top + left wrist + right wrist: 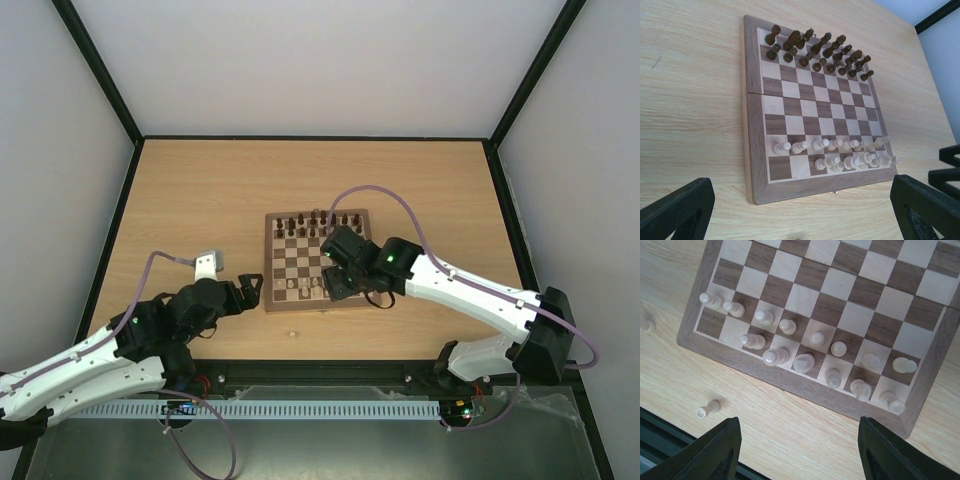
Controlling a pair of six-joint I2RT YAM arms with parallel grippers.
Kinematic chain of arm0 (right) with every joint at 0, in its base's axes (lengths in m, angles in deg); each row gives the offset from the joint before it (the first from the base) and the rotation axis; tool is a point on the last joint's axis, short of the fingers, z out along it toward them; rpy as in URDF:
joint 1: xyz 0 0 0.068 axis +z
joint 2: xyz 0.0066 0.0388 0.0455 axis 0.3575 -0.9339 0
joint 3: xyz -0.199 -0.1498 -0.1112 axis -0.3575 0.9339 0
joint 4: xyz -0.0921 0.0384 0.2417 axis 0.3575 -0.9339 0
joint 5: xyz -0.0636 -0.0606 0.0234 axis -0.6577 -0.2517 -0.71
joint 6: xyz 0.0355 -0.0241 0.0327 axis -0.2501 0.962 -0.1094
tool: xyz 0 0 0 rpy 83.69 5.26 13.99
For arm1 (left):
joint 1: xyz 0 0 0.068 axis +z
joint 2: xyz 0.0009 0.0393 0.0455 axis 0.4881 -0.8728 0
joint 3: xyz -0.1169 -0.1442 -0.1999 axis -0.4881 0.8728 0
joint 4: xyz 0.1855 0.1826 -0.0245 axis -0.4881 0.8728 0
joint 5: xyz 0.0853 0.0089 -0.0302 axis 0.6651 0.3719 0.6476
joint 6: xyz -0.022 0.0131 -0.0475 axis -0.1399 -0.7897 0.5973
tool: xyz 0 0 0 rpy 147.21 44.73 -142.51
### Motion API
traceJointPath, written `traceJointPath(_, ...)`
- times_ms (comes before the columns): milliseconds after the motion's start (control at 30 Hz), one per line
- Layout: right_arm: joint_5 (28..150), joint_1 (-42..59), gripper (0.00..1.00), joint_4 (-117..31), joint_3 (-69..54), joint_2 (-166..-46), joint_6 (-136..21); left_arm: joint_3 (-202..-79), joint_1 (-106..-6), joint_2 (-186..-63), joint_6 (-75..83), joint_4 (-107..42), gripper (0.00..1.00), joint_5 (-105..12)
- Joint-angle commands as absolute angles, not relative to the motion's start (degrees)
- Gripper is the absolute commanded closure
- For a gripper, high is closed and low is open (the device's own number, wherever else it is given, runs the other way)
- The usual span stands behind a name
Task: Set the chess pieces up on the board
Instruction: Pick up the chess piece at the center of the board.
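Observation:
The board [300, 262] lies mid-table. Dark brown pieces [315, 222] fill its far two rows and cream pieces [305, 284] stand in its near two rows. In the left wrist view the board [753, 150] has dark pieces [815, 50] far and cream pieces [840, 152] near; the two leftmost near-row squares are bare. My left gripper [253, 290] is open and empty at the board's near left corner, its fingers [677, 210] wide apart. My right gripper [335, 285] is open and empty above the board's near edge [805, 385]. One cream piece [707, 410] lies on the table.
The loose cream piece also shows in the top view [291, 333] in front of the board. Another cream piece [647, 326] stands on the table beside the board's frame. Black rails edge the tabletop [200, 190]; white walls enclose it.

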State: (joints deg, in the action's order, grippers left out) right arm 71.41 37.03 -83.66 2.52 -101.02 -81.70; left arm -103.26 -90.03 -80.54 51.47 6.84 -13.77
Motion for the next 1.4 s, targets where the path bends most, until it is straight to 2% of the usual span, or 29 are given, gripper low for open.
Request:
traceJointPath(0, 70.56, 38.58, 0.35, -85.76, 4.06, -100.67, -83.24, -105.46, -89.77, -79.89, 51.96, 8.7, 0.01, -11.23)
traceJointPath(200, 70.03, 40.42, 0.35, -85.34, 4.44, -101.44, -83.73, -104.05, -89.85, -82.69, 52.98, 8.37, 0.01, -11.06)
traceJointPath(633, 71.22, 40.67, 0.36, -82.63, 9.06, -95.8, -83.13, -104.23, -89.31, -101.26, 56.4, 12.52, 0.01, -14.98)
traceJointPath(1233, 74.27, 40.67, 0.36, -79.41, 14.18, -90.6, -79.05, -97.82, -78.74, -108.39, 52.87, 7.42, 0.01, -28.13)
traceJointPath(1367, 74.63, 40.73, 0.36, -79.15, 14.31, -90.0, -78.75, -97.14, -77.86, -110.02, 51.98, 5.43, 0.13, -28.99)
